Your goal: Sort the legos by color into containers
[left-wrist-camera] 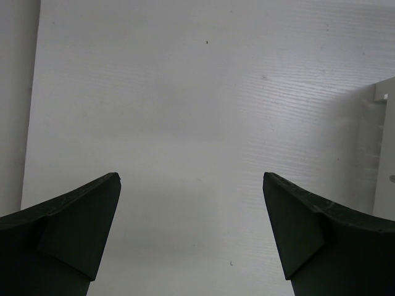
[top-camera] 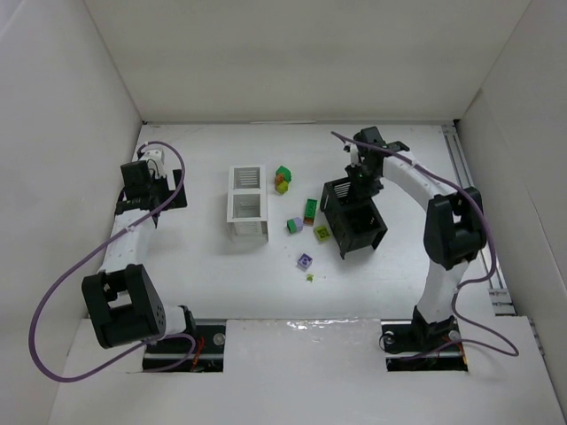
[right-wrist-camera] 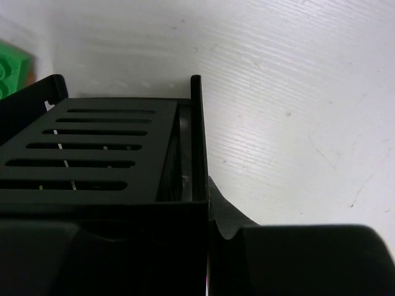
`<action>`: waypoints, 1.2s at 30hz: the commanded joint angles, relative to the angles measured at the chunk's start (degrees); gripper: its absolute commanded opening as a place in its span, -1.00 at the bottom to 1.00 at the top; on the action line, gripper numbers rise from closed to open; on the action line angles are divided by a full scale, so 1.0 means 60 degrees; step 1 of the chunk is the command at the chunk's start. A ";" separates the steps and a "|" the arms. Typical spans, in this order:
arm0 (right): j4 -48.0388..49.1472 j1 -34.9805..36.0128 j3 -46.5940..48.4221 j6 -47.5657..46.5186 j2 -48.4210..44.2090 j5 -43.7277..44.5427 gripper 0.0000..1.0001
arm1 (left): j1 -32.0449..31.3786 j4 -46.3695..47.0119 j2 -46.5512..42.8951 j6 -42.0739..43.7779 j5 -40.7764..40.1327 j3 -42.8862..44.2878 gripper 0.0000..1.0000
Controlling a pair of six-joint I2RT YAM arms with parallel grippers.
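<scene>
The black container stands right of centre, with my right gripper at its far end. In the right wrist view the gripper is shut on the black container's wall, one finger outside it, and a slatted side shows to the left. The white container stands left of centre. Legos lie between the containers: a green and orange pair, a green one, a green-lavender one, a yellow-green one, a purple one. My left gripper is open over bare table.
A tiny yellow piece lies near the purple lego. White walls close in the table on three sides. A rail runs along the right edge. The white container's corner shows at the right of the left wrist view.
</scene>
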 commanded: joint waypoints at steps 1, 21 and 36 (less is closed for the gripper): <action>0.0513 -0.0377 0.0485 0.0643 -0.0035 0.0601 -1.00 | 0.0039 0.0324 -0.0012 -0.0042 -0.0063 0.0168 0.98; -0.0615 -0.2077 0.4529 0.1201 0.2750 0.0456 -1.00 | 0.0039 0.0412 0.0251 0.0046 -0.0049 0.0168 0.98; -0.0702 -0.2077 0.3694 0.1201 0.2237 0.0119 -0.83 | 0.0039 0.0412 0.0061 -0.0057 0.0553 0.0431 0.98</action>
